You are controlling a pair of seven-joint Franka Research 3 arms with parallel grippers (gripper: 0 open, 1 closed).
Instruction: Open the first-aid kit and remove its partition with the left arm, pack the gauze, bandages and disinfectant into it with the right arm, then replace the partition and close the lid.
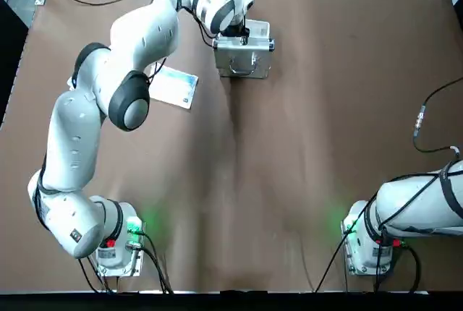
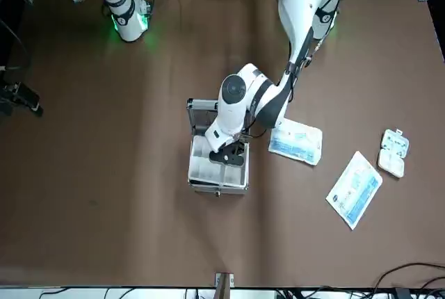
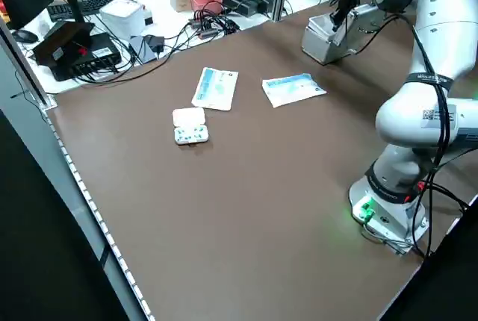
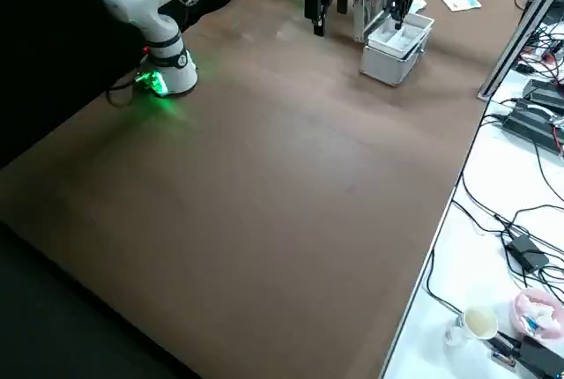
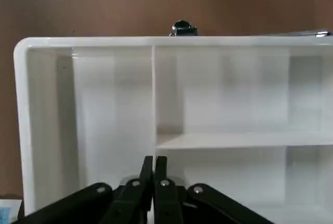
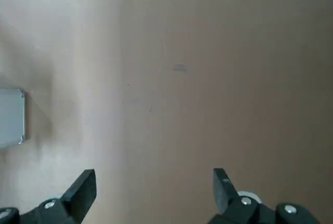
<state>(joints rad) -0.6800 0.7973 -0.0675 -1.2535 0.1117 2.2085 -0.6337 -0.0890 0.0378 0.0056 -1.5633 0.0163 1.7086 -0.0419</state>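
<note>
The first-aid kit (image 2: 217, 186) is a silver case at the far middle of the table, its lid (image 2: 201, 107) standing open. Inside sits the partition (image 5: 93, 109), a cream-white tray with divided compartments. My left gripper (image 2: 228, 154) reaches down into the tray, and its fingers (image 5: 147, 174) are shut on a thin divider wall. A flat white-and-blue packet (image 2: 295, 142) lies just beside the case and a longer one (image 2: 354, 189) farther off, the gauze and bandages. The disinfectant is out of view. My right gripper (image 6: 154, 182) hangs open over bare table near its base.
A small white pill box (image 2: 393, 153) lies beyond the long packet toward my left edge. The left arm (image 1: 137, 43) stretches across the left half of the table. The right arm (image 1: 416, 206) stays folded at its base. Cables and equipment crowd the bench past the far edge.
</note>
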